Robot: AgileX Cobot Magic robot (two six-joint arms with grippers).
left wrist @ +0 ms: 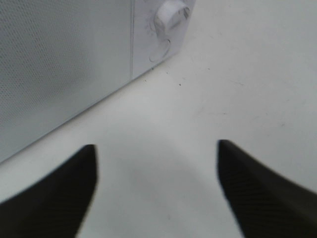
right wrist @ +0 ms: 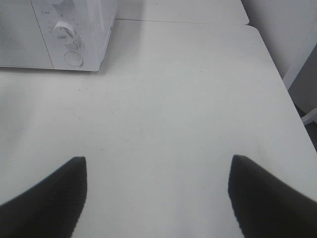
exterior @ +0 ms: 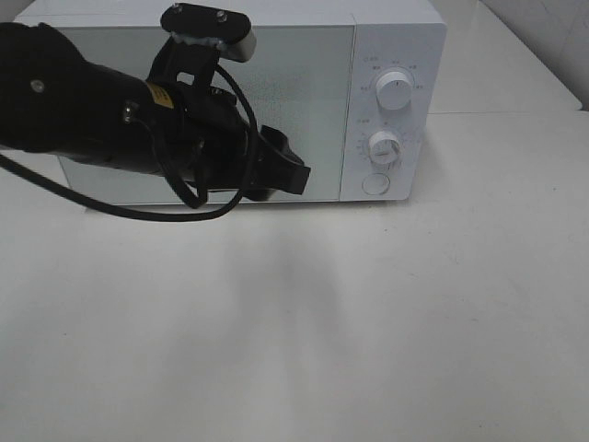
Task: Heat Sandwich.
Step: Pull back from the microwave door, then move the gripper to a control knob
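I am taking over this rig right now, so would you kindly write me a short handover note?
Left gripper: open, empty, in front of the microwave door.
Right gripper: open, empty, above bare table.
Sandwich: in no view; possibly inside the microwave, cannot tell.
Done: the door is shut.
Left: confirm where the sandwich is; then probably set the upper dial and lower dial to start heating.
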